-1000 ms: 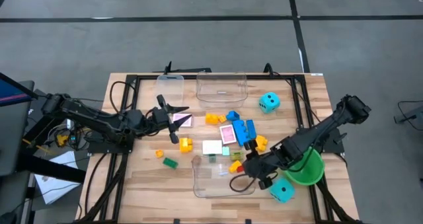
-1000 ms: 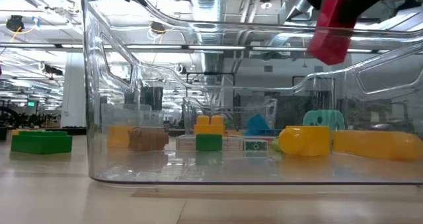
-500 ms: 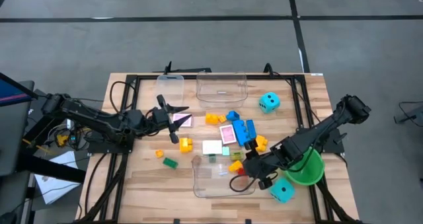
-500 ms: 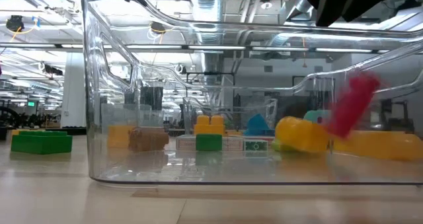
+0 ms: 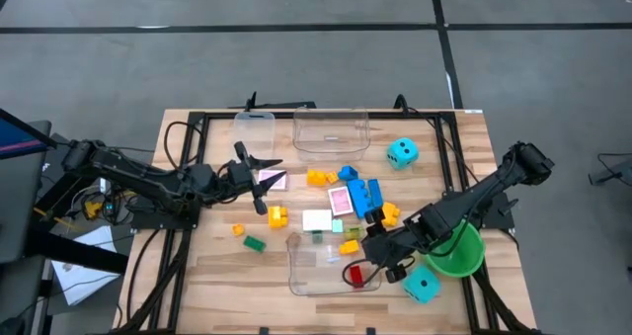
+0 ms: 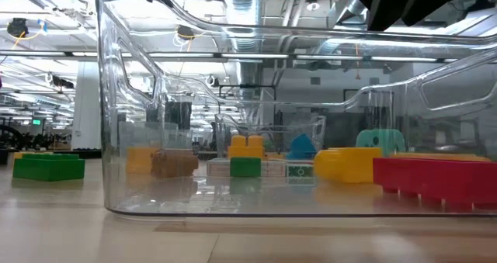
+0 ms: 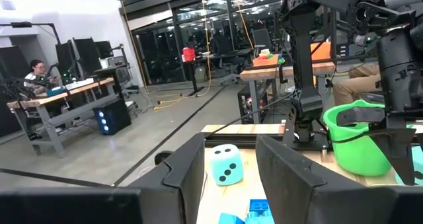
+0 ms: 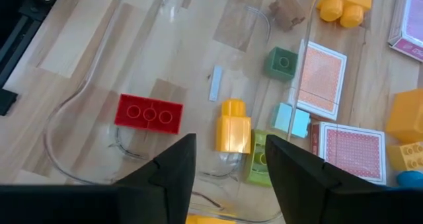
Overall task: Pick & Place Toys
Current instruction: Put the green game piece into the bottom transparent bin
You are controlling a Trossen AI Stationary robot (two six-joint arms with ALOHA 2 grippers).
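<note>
High view: the right gripper (image 5: 373, 259) is being held open and empty above the near tub (image 5: 306, 279), where the red brick (image 5: 355, 274) is lying flat inside. The left gripper (image 5: 259, 179) is being kept part-open, holding nothing, beside the cards.

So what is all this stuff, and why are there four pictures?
It's a robot with two dark arms at a wooden table, filmed by four cameras: one overhead, one at table height, one on each wrist. The right gripper hangs with open fingers over a clear tub; a red brick lies in that tub. The left gripper waits near a pink card, its fingers apart, holding nothing. Around them lie more bricks, two blue-green dice and a green bowl.
</note>
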